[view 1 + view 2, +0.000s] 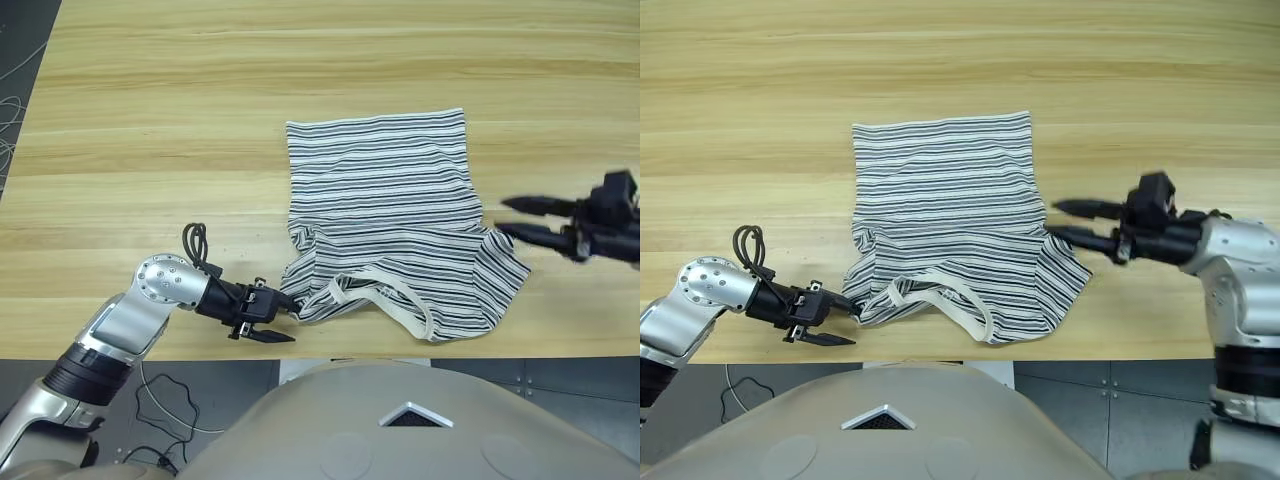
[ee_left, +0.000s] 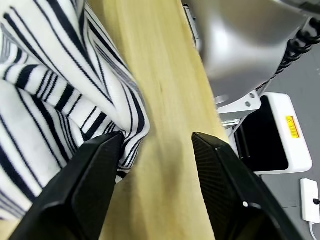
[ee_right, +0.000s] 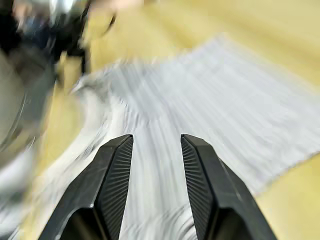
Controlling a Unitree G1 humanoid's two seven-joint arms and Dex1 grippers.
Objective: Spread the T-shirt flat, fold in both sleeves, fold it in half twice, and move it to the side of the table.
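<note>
A black-and-white striped T-shirt (image 1: 385, 210) lies on the wooden table (image 1: 150, 120). Its far half lies flat, while the near half is bunched, with the cream collar (image 1: 385, 295) close to the table's front edge. My left gripper (image 1: 285, 320) is open at the shirt's near-left corner. In the left wrist view, the left gripper (image 2: 157, 137) has one finger (image 2: 95, 170) touching the fabric edge (image 2: 125, 125). My right gripper (image 1: 503, 217) is open just right of the shirt, beside its right sleeve (image 1: 500, 265). Seen from the right wrist, the right gripper (image 3: 156, 137) points over the striped cloth (image 3: 200, 100).
The table's front edge (image 1: 330, 355) runs just below the collar and the left gripper. Bare wood stretches to the left, far side and right of the shirt. Cables (image 1: 12, 110) hang past the table's left edge.
</note>
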